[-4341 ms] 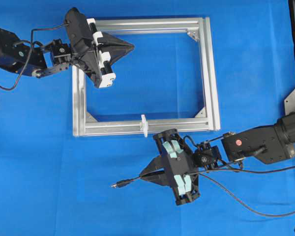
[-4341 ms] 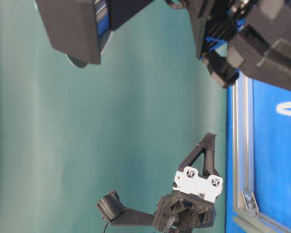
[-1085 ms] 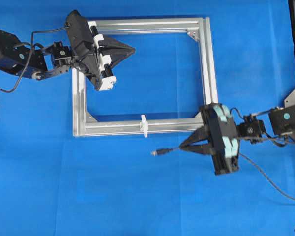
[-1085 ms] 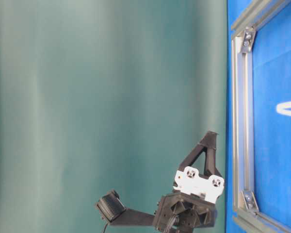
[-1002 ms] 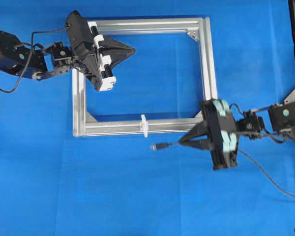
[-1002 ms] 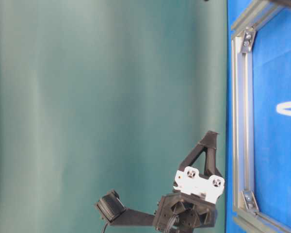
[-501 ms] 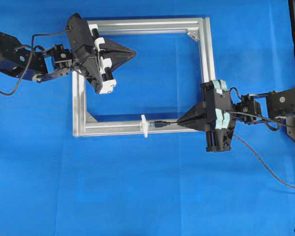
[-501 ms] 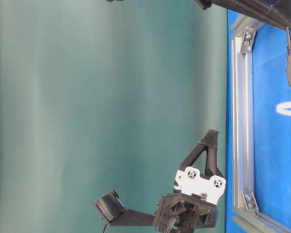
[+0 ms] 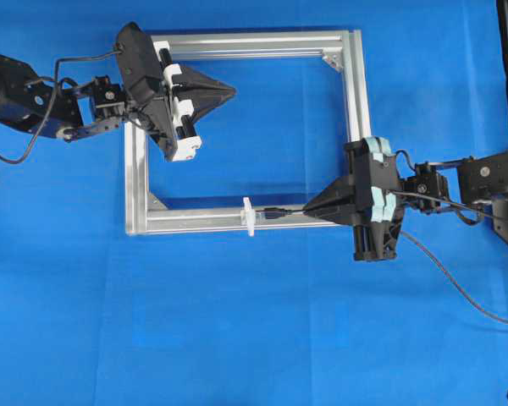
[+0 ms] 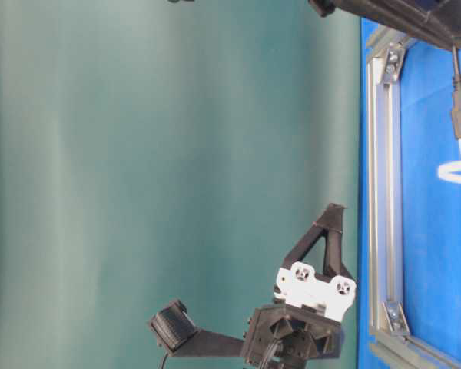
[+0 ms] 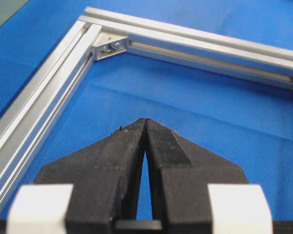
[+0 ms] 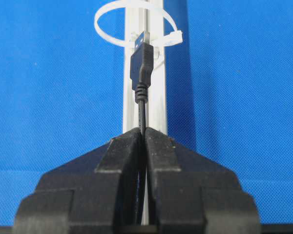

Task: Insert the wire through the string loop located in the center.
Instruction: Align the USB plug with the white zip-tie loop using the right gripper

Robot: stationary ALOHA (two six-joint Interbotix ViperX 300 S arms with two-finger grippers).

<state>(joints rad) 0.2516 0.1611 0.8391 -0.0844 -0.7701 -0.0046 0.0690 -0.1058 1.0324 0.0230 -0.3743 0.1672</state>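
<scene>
Over frame's 6 o'clock bar | right pincer (image 9: 309,212) is clamping the wire (image 12: 141,68), plug nearing string loop (image 12: 136,24) | left pincer (image 11: 145,123) is sitting closed, empty

The table cover (image 9: 237,338) is bright blue with a tiny woven pattern. The frame (image 9: 360,110) is shiny silver. The string loop (image 12: 136,24) is white. The wire (image 12: 141,73) is black, and its plug has a silver tip. Both grippers are black; the left gripper (image 9: 224,88) has white blocks, and the right gripper (image 9: 309,211) has pale green-blue pads. The back wall (image 10: 177,154) is dark green.
</scene>
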